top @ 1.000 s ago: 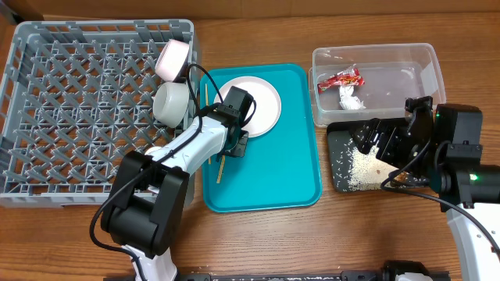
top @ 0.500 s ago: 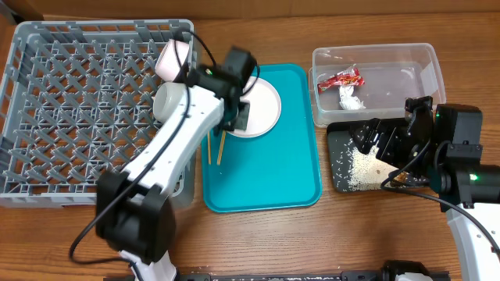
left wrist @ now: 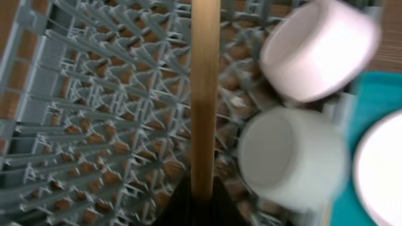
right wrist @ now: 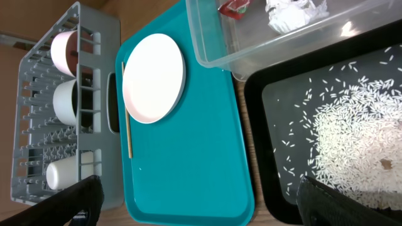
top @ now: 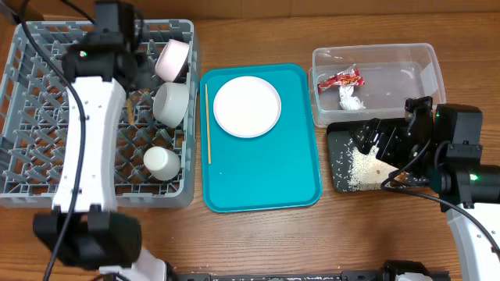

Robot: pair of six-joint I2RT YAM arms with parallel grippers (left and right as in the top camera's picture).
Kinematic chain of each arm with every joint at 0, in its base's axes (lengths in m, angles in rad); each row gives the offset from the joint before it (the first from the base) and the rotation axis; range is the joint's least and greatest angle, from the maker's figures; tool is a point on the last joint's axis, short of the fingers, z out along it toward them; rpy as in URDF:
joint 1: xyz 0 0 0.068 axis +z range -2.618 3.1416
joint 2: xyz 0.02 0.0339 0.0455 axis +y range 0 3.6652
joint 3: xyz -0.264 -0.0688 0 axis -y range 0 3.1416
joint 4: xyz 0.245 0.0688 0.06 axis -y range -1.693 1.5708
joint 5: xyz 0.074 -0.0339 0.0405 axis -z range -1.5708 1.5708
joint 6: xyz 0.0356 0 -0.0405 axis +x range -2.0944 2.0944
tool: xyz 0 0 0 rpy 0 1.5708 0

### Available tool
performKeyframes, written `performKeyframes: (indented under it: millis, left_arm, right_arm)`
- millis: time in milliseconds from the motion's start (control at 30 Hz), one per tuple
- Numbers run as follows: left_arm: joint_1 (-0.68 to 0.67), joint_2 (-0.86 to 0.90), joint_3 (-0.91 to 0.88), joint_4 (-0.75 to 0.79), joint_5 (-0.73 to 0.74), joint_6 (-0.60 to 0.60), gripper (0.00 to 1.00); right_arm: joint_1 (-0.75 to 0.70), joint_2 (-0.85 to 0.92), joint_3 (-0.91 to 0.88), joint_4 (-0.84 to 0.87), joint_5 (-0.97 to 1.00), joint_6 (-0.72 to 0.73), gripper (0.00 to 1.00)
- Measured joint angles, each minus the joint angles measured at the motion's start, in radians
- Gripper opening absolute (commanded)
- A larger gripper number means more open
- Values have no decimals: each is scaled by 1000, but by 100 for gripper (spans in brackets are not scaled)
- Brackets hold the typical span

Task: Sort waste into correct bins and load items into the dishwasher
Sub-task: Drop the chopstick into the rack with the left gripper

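My left gripper (top: 139, 76) hangs over the grey dish rack (top: 55, 117), shut on a wooden chopstick (left wrist: 205, 94) that runs straight out from the jaws (left wrist: 202, 194) above the rack's pegs. A pink bowl (top: 173, 60), a white bowl (top: 172, 101) and a small white cup (top: 162, 162) stand along the rack's right side. A white plate (top: 247, 107) and a second chopstick (top: 207, 123) lie on the teal tray (top: 266, 179). The red wrapper (top: 341, 79) and tissue (top: 350, 97) lie in the clear tub (top: 406, 78). Rice (top: 363, 165) lies in the black tray (top: 341, 148). My right gripper (top: 383, 140) is open and empty above it.
In the right wrist view the open fingers (right wrist: 81, 201) frame the teal tray (right wrist: 188, 163), with the black tray (right wrist: 264, 125) to the right and the rack (right wrist: 69, 37) at the far left. Bare wooden table (top: 258, 31) surrounds the containers.
My left arm has swung from the teal tray up and left over the dish rack, carrying one chopstick. The other chopstick stays on the tray. The right arm has not moved.
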Motion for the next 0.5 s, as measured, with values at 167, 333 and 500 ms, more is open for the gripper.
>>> performKeyframes:
  millis: [167,333,500]
  left_arm:
    - [64,158,-1,88,-2,97,19]
    - [65,262,-8,103,-2,133,61]
    - [65,265,5,62,-1,139,61]
  right_arm:
    - [0,0,0,0,0,0,100]
    - [0,0,0,0,0,0,100]
    - [0,0,0,0,0,0,100]
